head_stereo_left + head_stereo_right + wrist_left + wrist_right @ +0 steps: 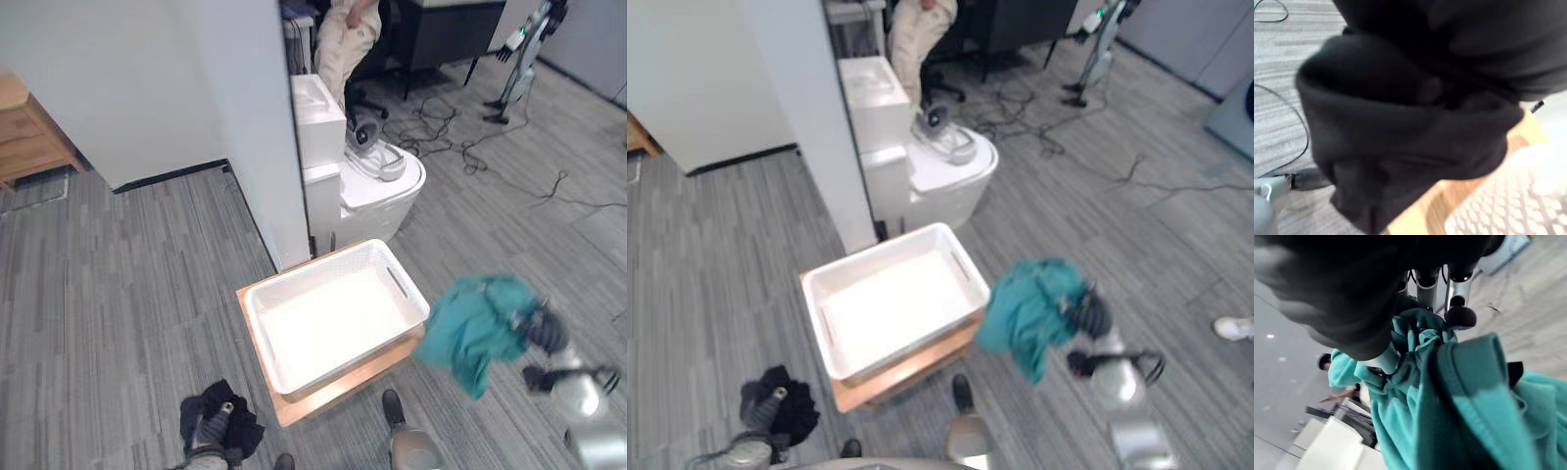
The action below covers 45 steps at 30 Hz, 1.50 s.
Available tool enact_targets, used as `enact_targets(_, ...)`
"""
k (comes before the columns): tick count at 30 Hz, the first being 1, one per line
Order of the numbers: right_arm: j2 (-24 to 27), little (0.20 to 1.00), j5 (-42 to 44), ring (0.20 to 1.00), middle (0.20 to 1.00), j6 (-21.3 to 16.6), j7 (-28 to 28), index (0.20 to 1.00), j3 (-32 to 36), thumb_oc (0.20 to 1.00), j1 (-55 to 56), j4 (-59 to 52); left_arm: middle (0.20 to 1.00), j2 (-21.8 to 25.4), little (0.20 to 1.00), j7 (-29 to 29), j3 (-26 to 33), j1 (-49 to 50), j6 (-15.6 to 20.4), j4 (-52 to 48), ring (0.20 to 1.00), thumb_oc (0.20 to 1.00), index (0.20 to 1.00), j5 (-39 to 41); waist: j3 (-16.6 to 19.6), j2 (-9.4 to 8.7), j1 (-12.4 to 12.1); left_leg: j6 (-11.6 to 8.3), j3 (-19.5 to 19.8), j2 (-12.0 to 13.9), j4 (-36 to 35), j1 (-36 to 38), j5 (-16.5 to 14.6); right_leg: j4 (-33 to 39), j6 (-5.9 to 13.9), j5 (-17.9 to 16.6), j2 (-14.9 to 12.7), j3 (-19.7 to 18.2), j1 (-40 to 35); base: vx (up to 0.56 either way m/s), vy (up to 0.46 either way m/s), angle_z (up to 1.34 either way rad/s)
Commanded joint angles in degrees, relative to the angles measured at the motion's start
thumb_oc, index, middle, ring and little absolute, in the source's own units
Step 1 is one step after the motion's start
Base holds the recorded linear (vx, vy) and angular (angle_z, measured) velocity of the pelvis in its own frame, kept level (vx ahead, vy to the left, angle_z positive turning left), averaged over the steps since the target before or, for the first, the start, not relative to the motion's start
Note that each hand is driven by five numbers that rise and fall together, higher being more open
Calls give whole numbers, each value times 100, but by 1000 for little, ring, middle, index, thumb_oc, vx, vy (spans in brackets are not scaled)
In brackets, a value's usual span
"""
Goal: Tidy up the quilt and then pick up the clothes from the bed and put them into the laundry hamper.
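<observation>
While our right hand [545,333] holds the teal garment [478,328] bunched at its top, the cloth hangs beside the near right corner of the white laundry hamper [390,274], which sits on a low wooden board [338,390]. In the right wrist view the fingers [1426,293] are curled into gathered folds of the teal fabric, so the grasp is a pinch on a clump rather than on an edge. Our left hand [210,431] is low at the lower left, with a black garment [217,416] draped over it; its fingers are closed on the cloth. The left wrist view shows that black cloth [1410,117] hanging close to the board's edge and the hamper's perforated wall.

We judge both pieces to be light and limp — they sag, swing and trail, and a loose hem could catch on the hamper rim. A hold on a thick bunch near the middle keeps most of the fabric gathered. The hamper looks empty, so both garments are yet to go in. A seated person [345,39] is in the background.
</observation>
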<state>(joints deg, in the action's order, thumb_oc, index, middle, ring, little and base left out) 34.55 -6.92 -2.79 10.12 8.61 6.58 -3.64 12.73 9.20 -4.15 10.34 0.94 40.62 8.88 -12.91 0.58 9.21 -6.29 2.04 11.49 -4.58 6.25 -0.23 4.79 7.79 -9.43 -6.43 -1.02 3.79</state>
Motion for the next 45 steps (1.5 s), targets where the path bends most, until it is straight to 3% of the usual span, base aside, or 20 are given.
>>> enact_targets(1, 439, 200, -203, 200, 200, -518, 199, 200, 255, 200, -457, -513, 200, 258, 200, 37, -164, -373, 368, -324, 200, 200, 200, 323, 194, -350, -30, -350, -1433, 122, 653, 20, -146, -217, 665, 579, -809, 342, 18, 14, -198, 94)
enact_targets(2, 580, 200, -258, 200, 200, -562, 165, 200, 101, 200, -681, -630, 200, 278, 200, 96, -221, -514, 325, -314, 200, 200, 200, 212, 132, -385, -98, -287, -1461, -127, 894, -235, -292, -142, 623, 646, -779, 440, -120, -108, -228, 137)
enact_targets(3, 698, 200, -307, 200, 200, -644, 117, 200, 190, 200, -604, -755, 200, 216, 200, 79, -299, -571, 339, -178, 200, 200, 200, 114, 117, -384, 36, -339, -2128, 51, 838, -255, -250, -87, 651, 638, -837, 706, -219, -157, -153, 93)
enact_targets(4, 868, 200, -264, 200, 200, -587, 123, 200, 138, 200, -770, -693, 200, 264, 200, -49, -403, -590, 346, -269, 200, 200, 200, 206, 127, -315, 82, -295, -2398, 75, 819, -304, -151, -92, 595, 623, -831, 873, -216, -159, -61, 107)
enact_targets(7, 1065, 200, -299, 200, 200, -541, 1, 200, -179, 200, -1253, -705, 200, 310, 200, -177, -417, -545, 315, -231, 200, 200, 200, 106, 277, -255, 100, -242, -2571, 81, 368, -50, -103, -184, 618, 546, -786, 904, -126, -18, 17, 99)
enact_targets(17, 1549, 200, 271, 200, 200, -552, -345, 200, -994, 200, -2384, -262, 200, 338, 200, -196, -354, -383, 293, 308, 200, 200, 200, 166, 380, -386, -191, -370, -2561, 187, -42, 198, 117, -57, 663, 372, -876, 1113, -261, -6, -5, 7)
enact_targets(21, 1660, 200, 439, 200, 200, -388, -481, 200, -1676, 200, -3057, 579, 200, 424, 200, -102, -410, -436, 365, 296, 200, 200, 200, 243, 110, -392, -384, -386, -2442, 161, -42, 0, 170, -73, 698, 283, -955, 1144, -82, -132, 5, 15)
enact_targets(24, 1659, 200, 396, 200, 200, -293, -485, 200, -1952, 200, -3378, 883, 200, 480, 200, -48, -395, -426, 424, 111, 200, 200, 200, 324, -60, -330, -453, -390, -2406, 138, -42, -129, 216, -76, 718, 217, -1002, 1149, 52, -100, 15, 4)
enact_targets(28, 1453, 200, 189, 200, 200, -128, -482, 200, -2292, 200, -3709, 1391, 200, 680, 200, -25, -445, -432, 543, -573, 200, 200, 200, 324, -394, -93, -562, -418, -2352, 86, -42, -496, 357, -79, 721, 84, -1117, 1167, 387, -123, 39, 0)
enact_targets(30, 1417, 200, -90, 200, 200, -106, -445, 200, -2352, 200, -3706, 1530, 200, 797, 200, 0, -454, -428, 580, -949, 200, 200, 200, 135, -445, -4, -571, -440, -2345, 97, -42, -600, 395, -55, 721, 65, -1153, 1214, 447, -44, 24, 22)
enact_targets(32, 1609, 200, -983, 200, 200, -105, -395, 200, -2471, 200, -3618, 1565, 200, 1144, 200, 46, -397, -533, 703, -1742, 200, 200, 200, -364, -460, 89, -566, -473, -2336, 127, -42, -673, 433, -42, 721, 60, -1173, 1260, 481, -12, 4, 12)
enact_targets(34, 1641, 1000, -1357, 1000, 1000, -104, -333, 1000, -2470, 1000, -3502, 1597, 200, 1265, 200, 88, -333, -553, 794, -2087, 200, 200, 200, -548, -445, 113, -564, -487, -2337, 148, -42, -649, 403, -47, 721, 94, -1162, 1282, 446, 5, 1, 2)
enact_targets(39, 1387, 1000, -2799, 1000, 1000, -168, 41, 1000, -2244, 1000, -2528, 1159, 200, 1750, 200, 366, -291, -879, 1082, -2923, 200, 200, 200, -1479, -233, 105, -450, -489, -2336, 182, -42, -520, 345, -32, 721, 139, -1140, 1313, 290, 40, -2, 2)
enact_targets(41, 1307, 1000, -2977, 1000, 1000, -153, 99, 1000, -2168, 1000, -2325, 1097, 200, 1843, 200, 427, -326, -990, 1108, -2979, 200, 200, 200, -1631, -176, 85, -419, -485, -2339, 186, -42, -474, 328, -30, 721, 155, -1130, 1308, 245, 68, 1, -4)
enact_targets(45, 1037, 1000, -3588, 1000, 1000, 45, 544, 1000, -1495, 1000, -1268, 759, 200, 1936, 200, 692, -405, -1668, 1133, -3430, 200, 200, 200, -1965, 144, -51, -63, -471, -2450, 213, -42, -78, 156, -34, 721, 245, -1029, 1199, 7, 133, -1, -10)
